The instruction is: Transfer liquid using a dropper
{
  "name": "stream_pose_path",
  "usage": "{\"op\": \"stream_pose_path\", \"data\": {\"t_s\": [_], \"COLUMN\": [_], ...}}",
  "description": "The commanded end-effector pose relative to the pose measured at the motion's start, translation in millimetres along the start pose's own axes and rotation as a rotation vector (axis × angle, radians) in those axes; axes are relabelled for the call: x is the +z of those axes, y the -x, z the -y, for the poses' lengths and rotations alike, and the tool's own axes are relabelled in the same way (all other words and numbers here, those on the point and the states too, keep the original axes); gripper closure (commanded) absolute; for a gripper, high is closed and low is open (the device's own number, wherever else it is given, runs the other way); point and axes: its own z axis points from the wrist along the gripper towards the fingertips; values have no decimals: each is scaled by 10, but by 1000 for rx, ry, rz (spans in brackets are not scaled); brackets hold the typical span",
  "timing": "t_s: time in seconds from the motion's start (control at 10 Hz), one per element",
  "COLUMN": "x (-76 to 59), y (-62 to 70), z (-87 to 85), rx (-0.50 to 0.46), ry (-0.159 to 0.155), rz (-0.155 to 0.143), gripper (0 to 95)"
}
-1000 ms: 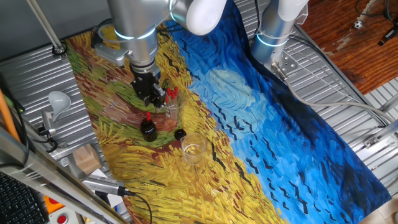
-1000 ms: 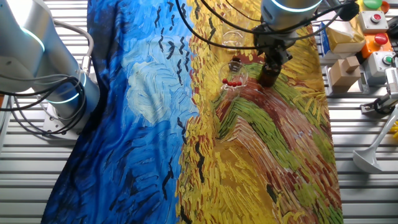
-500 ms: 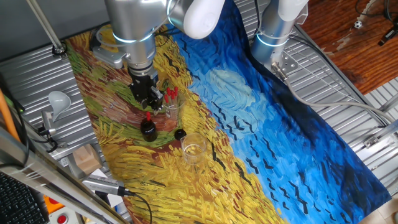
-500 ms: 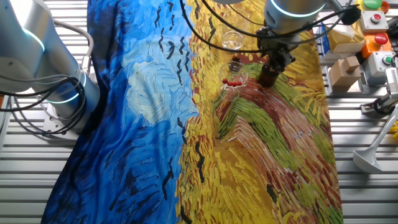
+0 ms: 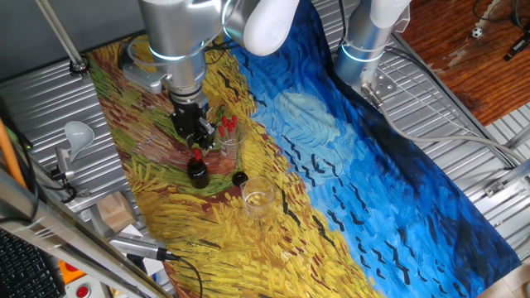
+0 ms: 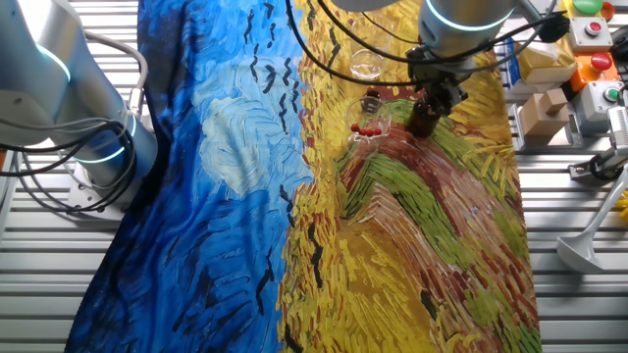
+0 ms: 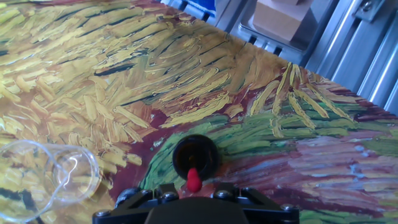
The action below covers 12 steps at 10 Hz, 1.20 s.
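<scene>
Painted cloth (image 5: 348, 165) in yellow and blue strokes covers the table, with ribbed metal around it. On the yellow part stands a small dark bottle (image 5: 197, 172), open at the top, and the gripper (image 5: 194, 142) hangs right above it. In the bottle stands the dropper (image 5: 197, 155) — its red bulb shows just under the black fingers, and the clear stem goes down into the bottle's mouth. In the hand view the red bulb (image 7: 194, 180) sits in the middle below the fingers, over the round black opening of the bottle (image 7: 195, 154). The fingers stand partly open just above the dropper, so it is not gripped.

Just beside the bottle, toward the blue side, stands a clear glass (image 5: 228, 139) that holds more droppers with red bulbs. A small black cap (image 5: 239, 177) lies near the bottle — and an empty clear cup (image 5: 257, 199) stands a little further.
</scene>
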Motion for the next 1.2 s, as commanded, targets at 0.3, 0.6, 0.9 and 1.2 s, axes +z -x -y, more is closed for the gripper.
{"op": "stream_pose_path", "data": {"t_s": [0.3,0.6,0.9,1.2], "x": [16,55,69,90], "y": [7,6,19,31], "z": [8,21,22,5], "rx": [1,1,3,9], "ry": [1,1,0,0], "rz": [1,2,1,2], "gripper": [570,570,760,760]}}
